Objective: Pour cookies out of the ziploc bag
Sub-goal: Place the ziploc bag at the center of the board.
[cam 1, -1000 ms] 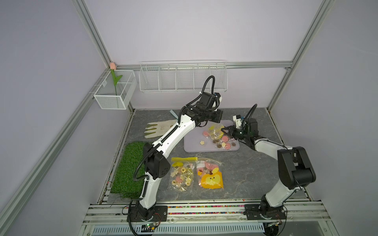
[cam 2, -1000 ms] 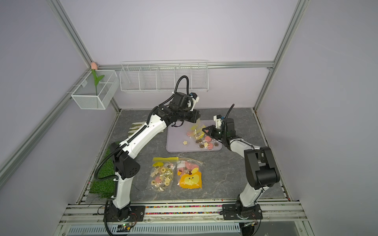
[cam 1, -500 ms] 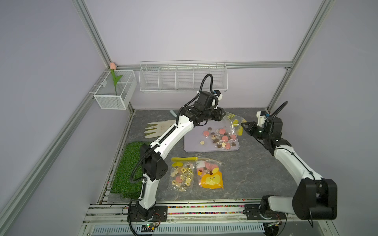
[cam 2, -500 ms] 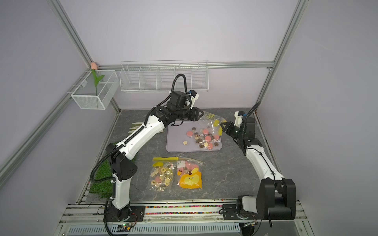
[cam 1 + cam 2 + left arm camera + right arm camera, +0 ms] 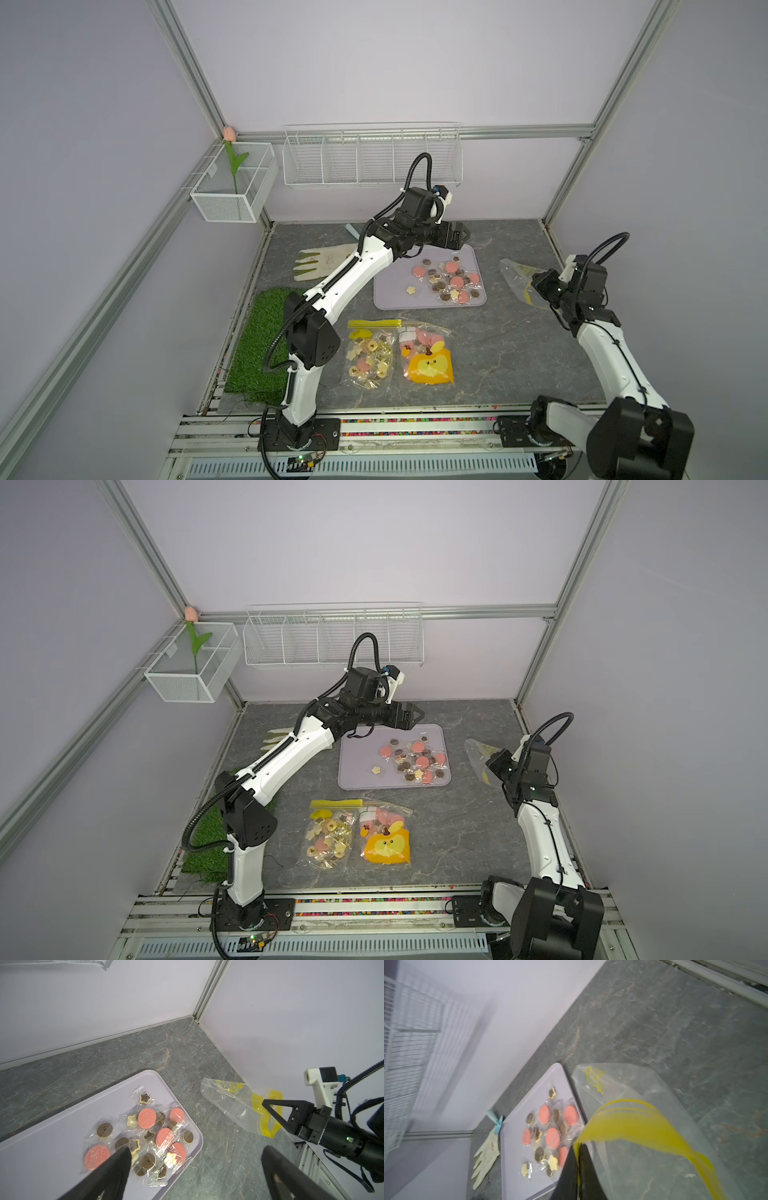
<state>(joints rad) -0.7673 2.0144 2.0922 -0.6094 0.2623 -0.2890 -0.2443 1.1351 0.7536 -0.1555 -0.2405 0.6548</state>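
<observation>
We are pinching the empty bag (image 5: 228, 1099) by its zip in the right gripper (image 5: 267, 1103), well off the tray (image 5: 52, 1136) so its cookies (image 5: 145, 1118) are lying clear; left gripper (image 5: 462, 239) is gaping empty above it.

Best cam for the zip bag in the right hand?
Left wrist: the nearly whole bag shows sharp, its yellow zip edge pinched in the right hand. Right wrist shows it close but blurred and cropped. In both top views it is small, partly behind that hand.
</observation>
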